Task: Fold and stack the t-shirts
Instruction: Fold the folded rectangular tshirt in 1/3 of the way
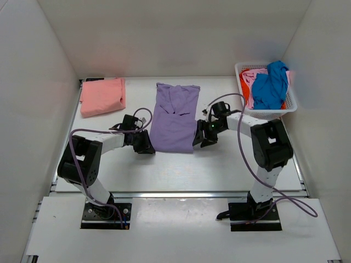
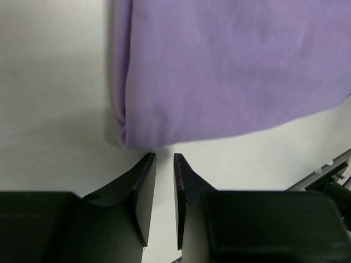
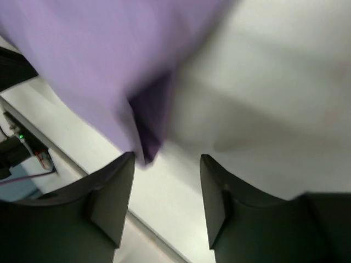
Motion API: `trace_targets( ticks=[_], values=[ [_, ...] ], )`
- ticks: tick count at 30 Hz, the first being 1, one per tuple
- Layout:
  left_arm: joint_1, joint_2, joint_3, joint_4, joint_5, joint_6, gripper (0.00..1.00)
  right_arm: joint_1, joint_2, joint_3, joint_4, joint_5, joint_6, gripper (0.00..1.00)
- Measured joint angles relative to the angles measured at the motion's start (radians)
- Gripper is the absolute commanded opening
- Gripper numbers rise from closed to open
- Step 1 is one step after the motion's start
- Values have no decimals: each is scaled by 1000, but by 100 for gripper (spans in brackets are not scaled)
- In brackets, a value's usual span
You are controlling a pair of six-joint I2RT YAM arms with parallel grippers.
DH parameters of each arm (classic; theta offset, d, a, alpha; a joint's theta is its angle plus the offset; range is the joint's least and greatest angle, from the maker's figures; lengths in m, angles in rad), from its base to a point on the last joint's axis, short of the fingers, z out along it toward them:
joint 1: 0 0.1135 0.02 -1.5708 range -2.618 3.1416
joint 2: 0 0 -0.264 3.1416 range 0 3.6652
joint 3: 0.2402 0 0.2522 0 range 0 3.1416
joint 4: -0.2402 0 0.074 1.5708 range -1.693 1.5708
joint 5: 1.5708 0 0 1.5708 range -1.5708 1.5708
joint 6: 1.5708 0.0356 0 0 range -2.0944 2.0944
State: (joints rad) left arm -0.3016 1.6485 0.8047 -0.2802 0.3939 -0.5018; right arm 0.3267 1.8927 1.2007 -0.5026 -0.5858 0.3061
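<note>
The lavender t-shirt (image 1: 174,118) lies flat in the middle of the bench (image 1: 181,170). It is folded into a long strip running from the far edge toward the near one, a little wider at its far end. Creases bunch across its far half, and the near hem is straight.

The left gripper (image 2: 164,160) sits low at the strip's near left corner. Its fingers (image 2: 143,186) are barely apart, with a thin slit between them, and they hold nothing. The rounded fold of the corner lies just beyond the tips.

The right gripper (image 3: 167,159) is at the near right corner, spread wide with nothing clamped. A dark tuck of purple cloth reaches the tip of one finger. That view is blurred, so I cannot tell whether cloth and finger touch.

A salmon-pink t-shirt (image 1: 102,97) lies folded square in the far left corner, well apart from the lavender one. At the far right corner a white basket (image 1: 269,113) holds a crumpled blue t-shirt (image 1: 271,87) on top. An orange-red t-shirt (image 1: 249,74) and a pink t-shirt (image 1: 250,100) are mostly buried beneath it, so their shapes cannot be made out. From above, each gripper's fingertips show beside the lavender cloth.
</note>
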Motion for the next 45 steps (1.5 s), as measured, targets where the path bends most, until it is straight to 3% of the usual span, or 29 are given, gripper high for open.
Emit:
trace_targets(
  ticks=[5,11,19,30,34,37,39,45],
  values=[
    [-14,-40,-36,-13,2,-11,38,8,-143,-243,159,-30,132,52],
    [-17,-45,-42,-11,2,-15,37,-36,-172,-319,337,-53,229,52],
    [-17,-45,-43,-10,3,-19,38,-172,31,-73,448,-123,278,53],
    [-15,-45,-43,-11,7,-19,38,-150,216,107,428,-172,307,51],
    [-14,-44,-43,-11,9,-19,38,-143,258,169,403,-177,303,43],
    [-14,-44,-43,-10,10,-19,38,-137,290,214,375,-174,286,12],
    [-14,-44,-43,-10,10,-19,38,-132,311,243,345,-163,277,0],
    [-14,-44,-43,-10,11,-19,38,-116,317,309,251,-116,228,0]
  ],
)
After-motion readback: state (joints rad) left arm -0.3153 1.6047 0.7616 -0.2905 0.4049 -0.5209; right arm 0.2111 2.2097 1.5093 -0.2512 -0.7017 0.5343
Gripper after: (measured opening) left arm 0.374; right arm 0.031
